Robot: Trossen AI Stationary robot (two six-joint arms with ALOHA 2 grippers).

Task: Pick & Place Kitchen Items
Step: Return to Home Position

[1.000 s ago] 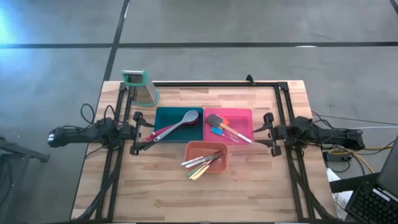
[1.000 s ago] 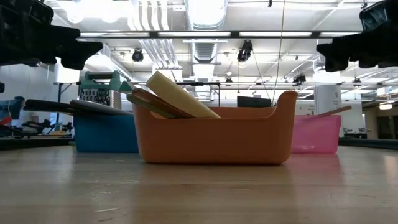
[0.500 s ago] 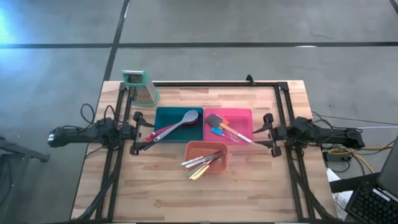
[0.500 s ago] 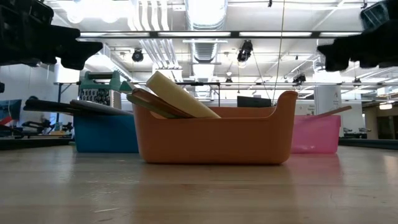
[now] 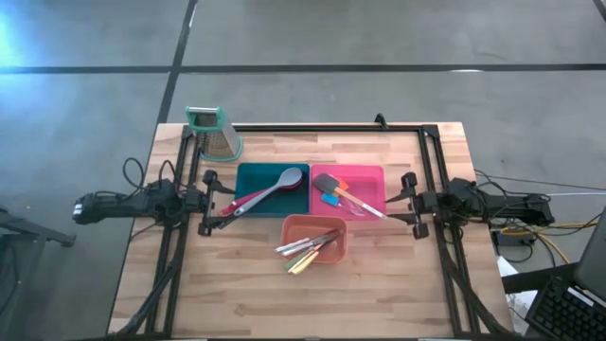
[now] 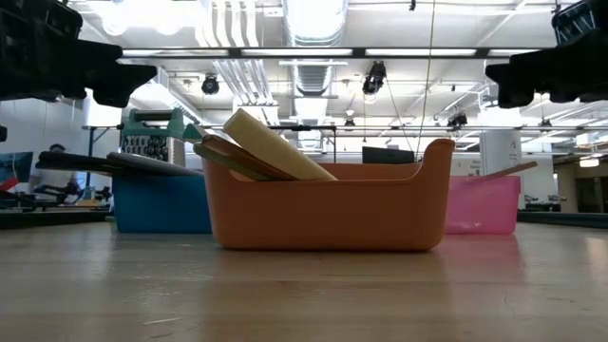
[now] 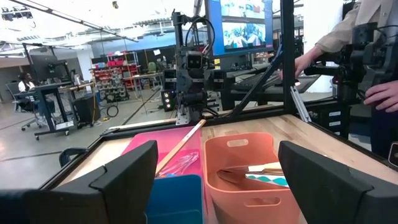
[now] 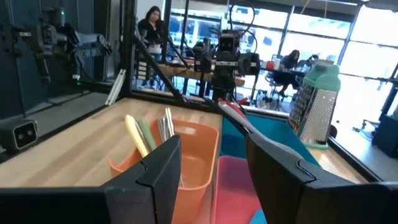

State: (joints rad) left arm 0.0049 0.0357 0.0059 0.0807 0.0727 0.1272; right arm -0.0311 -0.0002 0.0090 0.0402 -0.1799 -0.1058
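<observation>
Both arms wait at the table's sides, pointing level toward the middle. My left gripper (image 5: 210, 199) (image 7: 217, 186) stands open beside the blue tray (image 5: 248, 176). My right gripper (image 5: 409, 202) (image 8: 214, 180) stands open beside the pink tray (image 5: 365, 176). Neither has anything between its fingers. A grey spoon (image 5: 284, 182) and a red spoon (image 5: 246, 202) lie in the blue tray, handles resting on its left rim. Small spatulas (image 5: 331, 189) lie in the pink tray. Pastel-handled knives (image 5: 308, 248) lean on the left rim of the orange tray (image 5: 331, 225).
A metal box grater with a teal top (image 5: 216, 133) stands at the far left corner. A black frame (image 5: 327, 127) runs along the far edge and down both sides. Bare wood (image 5: 303, 303) lies between the orange tray and the near edge. A person's hands (image 7: 379, 93) show beyond the table.
</observation>
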